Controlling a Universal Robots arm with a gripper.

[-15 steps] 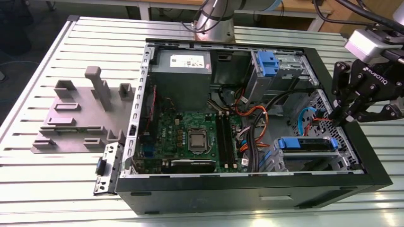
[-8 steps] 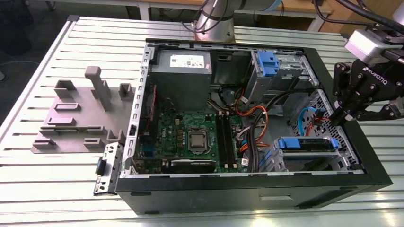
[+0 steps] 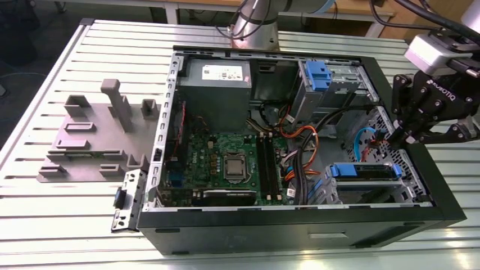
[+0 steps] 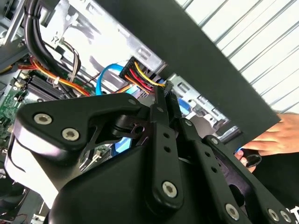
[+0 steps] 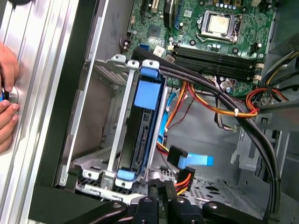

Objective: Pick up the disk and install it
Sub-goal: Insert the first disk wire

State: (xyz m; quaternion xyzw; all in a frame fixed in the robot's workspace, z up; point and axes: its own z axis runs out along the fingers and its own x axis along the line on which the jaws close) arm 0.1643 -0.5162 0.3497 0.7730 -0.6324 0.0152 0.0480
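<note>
With the disk [image 5: 145, 122] already seated in its bay, the gripper [image 3: 397, 136] holds the power connector beside it.

Black tower computer case [image 3: 300, 225], green motherboard [image 3: 225, 157] with silver processor cap [image 5: 219, 23], blue plastic carrier frame on the disk [image 5: 147, 93], grey metal power supply box [image 3: 217, 84] with white sticker, orange, red and yellow wire bundle [image 5: 219, 109], flat blue data cable [image 5: 198, 161], matte black gripper [image 3: 408, 132], pale grey ribbed table [image 3: 45, 225]
</note>
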